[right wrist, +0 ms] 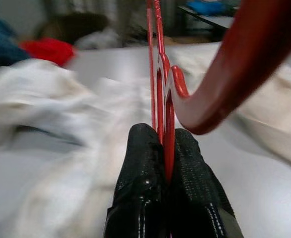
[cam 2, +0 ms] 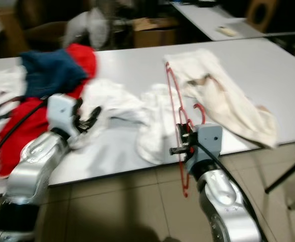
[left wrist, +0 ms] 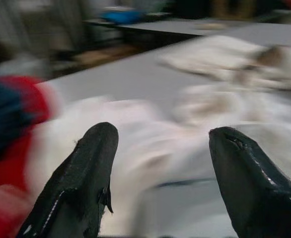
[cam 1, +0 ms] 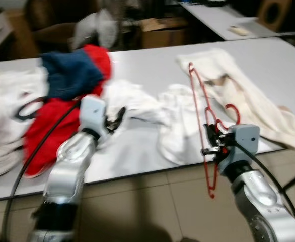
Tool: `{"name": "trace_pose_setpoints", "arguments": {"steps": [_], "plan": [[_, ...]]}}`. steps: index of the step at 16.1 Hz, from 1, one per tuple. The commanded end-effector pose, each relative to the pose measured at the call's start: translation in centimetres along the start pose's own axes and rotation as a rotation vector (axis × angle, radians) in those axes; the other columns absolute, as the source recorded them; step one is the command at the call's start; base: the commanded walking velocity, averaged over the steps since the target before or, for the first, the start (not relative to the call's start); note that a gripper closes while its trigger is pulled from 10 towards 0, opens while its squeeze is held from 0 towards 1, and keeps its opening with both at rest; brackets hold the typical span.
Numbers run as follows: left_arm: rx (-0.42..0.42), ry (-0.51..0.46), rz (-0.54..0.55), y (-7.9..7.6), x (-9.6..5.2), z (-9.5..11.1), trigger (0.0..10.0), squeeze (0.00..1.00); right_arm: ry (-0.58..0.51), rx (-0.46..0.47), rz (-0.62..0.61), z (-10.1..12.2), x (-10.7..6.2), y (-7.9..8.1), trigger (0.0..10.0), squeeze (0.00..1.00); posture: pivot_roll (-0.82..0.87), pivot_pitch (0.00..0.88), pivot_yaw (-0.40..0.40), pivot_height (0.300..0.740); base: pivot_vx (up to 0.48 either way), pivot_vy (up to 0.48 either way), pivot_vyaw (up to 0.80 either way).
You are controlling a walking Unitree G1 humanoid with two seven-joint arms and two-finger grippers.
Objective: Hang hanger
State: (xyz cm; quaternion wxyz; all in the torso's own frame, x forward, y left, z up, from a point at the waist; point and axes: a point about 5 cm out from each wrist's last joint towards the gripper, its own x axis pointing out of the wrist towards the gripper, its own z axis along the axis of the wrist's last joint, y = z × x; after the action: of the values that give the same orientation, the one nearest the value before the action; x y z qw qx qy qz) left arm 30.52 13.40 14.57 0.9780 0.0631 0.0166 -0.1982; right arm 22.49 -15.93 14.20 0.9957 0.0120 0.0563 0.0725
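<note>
Red hanger (cam 1: pixel 204 121) is clamped between right gripper (right wrist: pixel 166 163) fingers, held upright at the white table (cam 1: pixel 288 65) near edge, over the white garment (cam 1: pixel 180 121). Left gripper (left wrist: pixel 160 173) fingers are spread, empty, above the table. Hook is best kept clear of cloth when lifted away.

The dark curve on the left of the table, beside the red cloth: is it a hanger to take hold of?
Probably not: it is a dark print on the white shirt.
</note>
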Motion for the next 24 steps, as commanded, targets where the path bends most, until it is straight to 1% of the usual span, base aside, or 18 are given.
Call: {"name": "trace_pose_setpoints", "arguments": {"steps": [1,3,4,5,6,7,8,10,11,12,13,14,15,16,17,19,24], "plan": [[0.054,0.029,-0.008,0.8,-0.1,-0.4,10.0,0.0,-0.025,0.002,0.0,0.5,0.1,0.0,10.0,0.0,-0.08,0.006,0.045,0.74,0.0,0.0,0.0],[0.182,0.088,-0.071,1.3,0.8,-1.0,10.0,0.0,-0.028,-0.004,-0.006,0.5,0.1,-0.2,10.0,0.0,-0.08,0.002,0.044,0.74,0.0,0.0,0.0],[0.206,0.107,-0.089,1.4,1.1,-1.2,10.0,0.0,-0.027,-0.007,-0.009,0.5,0.1,-0.3,10.0,0.0,-0.08,0.002,0.044,0.74,0.0,0.0,0.0],[0.276,0.165,-0.131,1.5,1.8,-1.8,10.0,0.0,-0.025,-0.006,-0.015,0.4,0.0,-0.5,10.0,0.0,-0.08,0.001,0.045,0.74,0.0,0.0,0.0],[0.285,0.175,-0.14,1.6,2.0,-2.0,10.0,0.0,-0.025,-0.005,-0.017,0.4,0.0,-0.6,10.0,0.0,-0.08,0.001,0.045,0.74,0.0,0.0,0.0],[0.312,0.207,-0.156,1.7,2.6,-2.3,10.0,0.0,-0.025,0.0,-0.027,0.4,0.0,-0.8,10.0,0.0,-0.08,0.001,0.044,0.74,0.0,0.0,0.0],[0.31,0.227,-0.127,2.1,3.4,-2.4,10.0,0.0,-0.026,-0.007,-0.033,0.5,0.0,-1.0,10.0,0.0,-0.09,0.0,0.048,0.74,0.0,0.0,0.0],[0.281,0.24,-0.068,2.8,4.4,-2.5,10.0,0.0,-0.027,-0.033,-0.033,0.5,-0.2,-1.1,10.0,0.0,-0.09,0.001,0.052,0.74,0.0,0.0,0.0],[0.249,0.242,-0.05,3.1,4.6,-2.6,9.5,0.0,-0.028,-0.043,-0.03,0.5,-0.3,-1.1,10.0,0.0,-0.09,0.002,0.052,0.74,0.0,0.0,0.0],[0.256,0.251,-0.045,3.4,4.7,-2.8,7.3,0.0,-0.027,-0.039,-0.029,0.4,-0.4,-1.2,10.0,0.0,-0.1,0.003,0.052,0.74,0.0,0.0,0.0],[0.261,0.258,-0.046,3.5,4.8,-2.9,4.1,0.0,-0.025,-0.036,-0.028,0.3,-0.5,-1.2,10.0,0.0,-0.1,0.004,0.049,0.74,0.0,0.0,0.0],[0.252,0.258,-0.048,3.6,4.9,-3.0,3.0,0.0,-0.025,-0.036,-0.027,0.3,-0.5,-1.2,10.0,0.0,-0.1,0.004,0.048,0.74,0.0,0.0,0.0],[0.24,0.257,-0.051,3.6,5.1,-3.0,2.1,0.0,-0.025,-0.035,-0.028,0.3,-0.5,-1.2,10.0,0.0,-0.1,0.005,0.047,0.74,0.0,0.0,0.0],[0.242,0.257,-0.052,3.7,5.2,-3.0,0.4,0.0,-0.025,-0.035,-0.028,0.4,-0.5,-1.2,10.0,0.0,-0.1,0.005,0.046,0.74,0.0,0.0,0.0],[0.245,0.254,-0.052,3.8,5.4,-3.1,0.0,0.0,-0.026,-0.036,-0.028,0.4,-0.5,-1.2,10.0,0.0,-0.1,0.005,0.044,0.74,0.0,0.0,0.0],[0.22,0.233,-0.059,3.5,5.6,-3.1,0.0,0.0,-0.026,-0.035,-0.024,0.3,-0.5,-1.1,10.0,0.0,-0.1,0.005,0.043,0.74,0.0,0.0,0.0],[0.235,0.232,-0.057,3.4,6.0,-3.1,0.0,0.0,-0.023,-0.034,-0.021,0.2,-0.5,-1.0,10.0,0.0,-0.1,0.003,0.044,0.74,0.0,0.0,0.0]]}}
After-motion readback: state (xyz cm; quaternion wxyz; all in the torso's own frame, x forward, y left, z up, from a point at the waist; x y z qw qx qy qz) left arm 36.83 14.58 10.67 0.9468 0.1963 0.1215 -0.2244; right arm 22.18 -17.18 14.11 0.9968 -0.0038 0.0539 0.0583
